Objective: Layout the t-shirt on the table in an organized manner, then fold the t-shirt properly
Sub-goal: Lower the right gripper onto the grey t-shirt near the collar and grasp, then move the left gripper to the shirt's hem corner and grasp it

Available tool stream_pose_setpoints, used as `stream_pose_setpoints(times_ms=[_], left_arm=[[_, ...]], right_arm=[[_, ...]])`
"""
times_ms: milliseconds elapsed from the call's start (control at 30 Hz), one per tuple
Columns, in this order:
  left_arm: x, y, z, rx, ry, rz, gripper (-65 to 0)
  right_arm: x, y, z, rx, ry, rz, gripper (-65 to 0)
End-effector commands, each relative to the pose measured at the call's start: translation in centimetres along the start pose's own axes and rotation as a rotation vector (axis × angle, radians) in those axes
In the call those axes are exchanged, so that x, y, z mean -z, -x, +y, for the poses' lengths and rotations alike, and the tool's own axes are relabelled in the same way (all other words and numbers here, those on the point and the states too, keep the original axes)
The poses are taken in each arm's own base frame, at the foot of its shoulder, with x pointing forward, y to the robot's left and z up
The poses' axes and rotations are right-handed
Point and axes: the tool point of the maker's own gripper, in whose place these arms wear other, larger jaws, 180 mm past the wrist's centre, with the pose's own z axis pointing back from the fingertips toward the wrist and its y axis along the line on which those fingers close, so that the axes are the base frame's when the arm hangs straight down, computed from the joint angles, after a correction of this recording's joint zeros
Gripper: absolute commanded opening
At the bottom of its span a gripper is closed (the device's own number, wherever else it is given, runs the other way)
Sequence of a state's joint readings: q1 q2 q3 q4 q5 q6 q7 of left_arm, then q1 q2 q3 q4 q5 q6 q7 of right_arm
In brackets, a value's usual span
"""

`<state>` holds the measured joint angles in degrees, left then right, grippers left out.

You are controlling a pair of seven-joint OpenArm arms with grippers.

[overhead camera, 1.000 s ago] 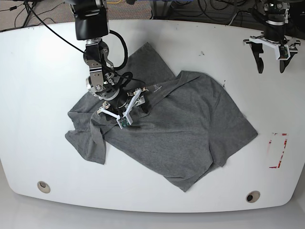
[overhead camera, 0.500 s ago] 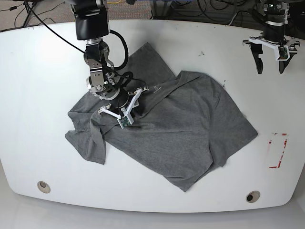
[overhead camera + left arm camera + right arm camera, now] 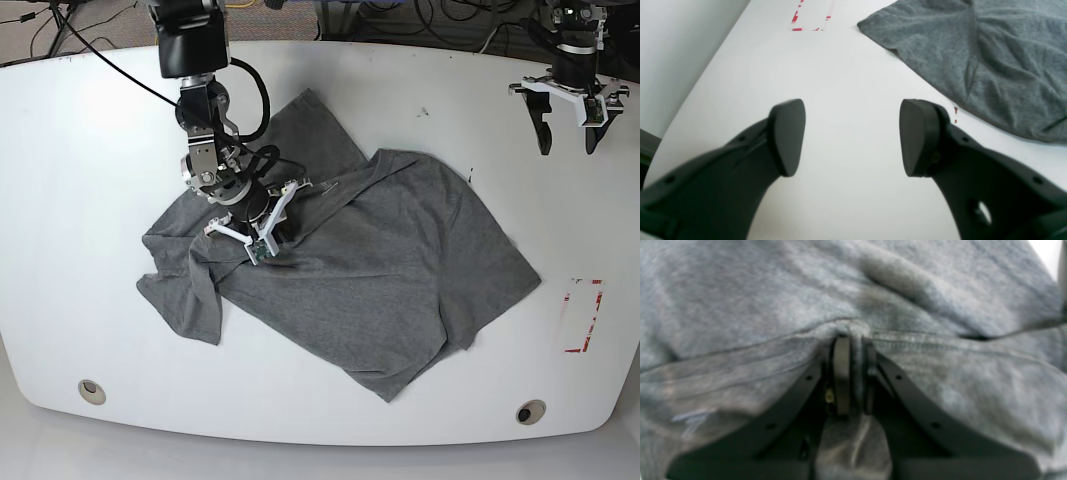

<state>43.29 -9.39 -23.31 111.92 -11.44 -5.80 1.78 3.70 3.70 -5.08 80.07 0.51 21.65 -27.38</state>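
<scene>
Our right hand (image 3: 851,373) has closed since before, now pinching t-shirt (image 3: 400,260) hem mid-tabletop (image 3: 80,200); left hand (image 3: 851,136) part open, empty, far right.

No readable writing, brand or number is showing anywhere; the red-and-white tape mark (image 3: 583,316) near the table's (image 3: 80,200) right edge is carrying no legible characters.

Right gripper (image 3: 277,238) down on the crumpled t-shirt (image 3: 400,270), jaws drawn together on a grey fold. Left gripper (image 3: 567,140) well apart from the cloth, above bare table (image 3: 80,180), jaws spread, nothing between them.
</scene>
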Motion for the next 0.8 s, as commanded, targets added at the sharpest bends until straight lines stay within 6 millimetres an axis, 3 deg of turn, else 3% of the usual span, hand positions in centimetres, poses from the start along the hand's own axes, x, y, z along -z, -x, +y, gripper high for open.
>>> stream_pose_setpoints(times_ms=[0,233,433,633,767], left_arm=[[-0.1,-1.0,0.3,0.010,-0.005,-0.037,-23.1],[0.6,-1.5,0.1,0.002,-0.006,-0.046,-22.9],[1.8,-0.2,0.1,-0.010,-0.013,0.066,-22.9],[3.8,-1.1,0.1,-0.031,-0.023,0.097,-22.9],[4.8,-1.8,0.1,-0.042,-0.027,0.103,-22.9]], right_arm=[[-1.7,-3.3,0.1,-0.028,0.009,-0.107,-60.2],[-5.0,-5.8,1.4,-0.061,0.018,-0.212,-60.1],[-7.9,-7.9,2.2,-0.090,0.030,-0.297,-60.1],[-10.9,-10.6,2.9,-0.123,0.047,-0.391,-60.1],[-11.9,-11.1,2.0,-0.122,0.077,-0.415,-60.1]])
